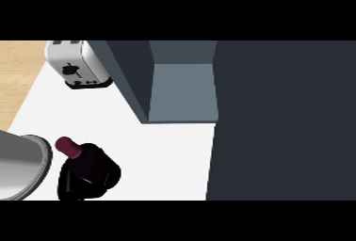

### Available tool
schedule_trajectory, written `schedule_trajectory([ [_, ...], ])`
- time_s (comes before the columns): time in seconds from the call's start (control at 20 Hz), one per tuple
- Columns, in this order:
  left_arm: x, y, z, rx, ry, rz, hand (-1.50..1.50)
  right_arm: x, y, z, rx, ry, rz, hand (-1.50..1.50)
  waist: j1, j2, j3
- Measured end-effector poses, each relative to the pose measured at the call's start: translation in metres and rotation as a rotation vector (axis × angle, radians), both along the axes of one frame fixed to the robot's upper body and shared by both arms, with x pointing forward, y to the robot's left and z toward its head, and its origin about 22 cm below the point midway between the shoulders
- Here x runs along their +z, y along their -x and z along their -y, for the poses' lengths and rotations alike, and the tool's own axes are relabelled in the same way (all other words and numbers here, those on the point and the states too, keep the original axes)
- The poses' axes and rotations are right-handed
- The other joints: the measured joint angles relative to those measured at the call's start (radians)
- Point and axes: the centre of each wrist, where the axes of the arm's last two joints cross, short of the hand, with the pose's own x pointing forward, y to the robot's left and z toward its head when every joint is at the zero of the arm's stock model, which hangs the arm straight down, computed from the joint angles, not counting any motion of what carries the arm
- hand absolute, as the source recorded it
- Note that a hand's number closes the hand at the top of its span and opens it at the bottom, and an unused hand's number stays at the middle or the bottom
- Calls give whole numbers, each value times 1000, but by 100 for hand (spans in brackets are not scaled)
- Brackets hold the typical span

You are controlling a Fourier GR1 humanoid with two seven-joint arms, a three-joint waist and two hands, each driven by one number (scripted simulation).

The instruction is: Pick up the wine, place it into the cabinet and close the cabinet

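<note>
The left hand [89, 181] is low down near the worktop's [167, 155] left edge. Its black fingers are curled round the wine bottle [67, 146]. The bottle's dark red top pokes out of the hand, up and to the left. Farther back, the cabinet [181, 89] is open. A toaster [75, 63] sits near the back left.

One cam, head-mounted, looks steeply down on the worktop [167, 155], fairly close. Robot hand [87, 176] sits low-left in frame; view reaches up past it to the toaster [73, 63] and right of it over the open cabinet [181, 89].
</note>
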Motion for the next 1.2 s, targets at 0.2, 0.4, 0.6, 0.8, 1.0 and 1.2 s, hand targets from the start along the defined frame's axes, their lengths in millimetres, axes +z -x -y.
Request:
schedule_trajectory([
  [0.2,14,1,8,-44,30,67,150,0,-1,1,-8,-4,10,-150,3,-1,0],
  [0.4,30,2,25,-97,32,99,150,1,-1,1,-6,3,7,-150,2,-2,1],
  [0.6,54,-5,48,-145,36,108,150,3,-3,2,-13,10,16,-150,3,-2,1],
  [0.8,88,-15,72,-165,16,123,150,4,-4,5,-15,25,20,-150,0,-3,1],
  [1.0,118,-22,99,-179,-1,126,150,2,-3,3,-4,14,12,-150,-3,-3,1],
  [1.2,146,-34,124,-192,12,120,150,3,-4,3,-9,15,4,-150,-7,-1,1],
])
